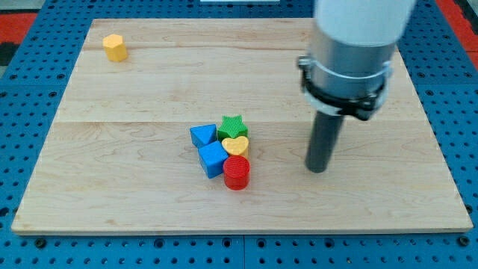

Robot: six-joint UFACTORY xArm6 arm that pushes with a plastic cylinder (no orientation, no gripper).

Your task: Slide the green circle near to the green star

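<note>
progress: not started, as far as I can judge | green circle: not visible anywhere on the bench (pixel 134 90) | green star (pixel 233 124): 12 o'clock end of a cluster with yellow heart (pixel 235 145), two blue blocks, red cylinder (pixel 237 172) | my tip (pixel 318 169): at 3 o'clock of the cluster, apart | hand: none, bare rod, holds nothing | yellow block (pixel 114 47): far, 10 o'clock

Illumination is bright, even and diffuse, apparently from overhead; the wooden board (pixel 149 82) is uniformly lit with no hot spots or glare. Shadows are soft and short: a faint one under the red cylinder (pixel 237 172) and a small dark patch at my tip (pixel 318 169). The blocks are reasonably sharp, while the large grey arm housing (pixel 351 45) at the view's top is slightly soft.
</note>
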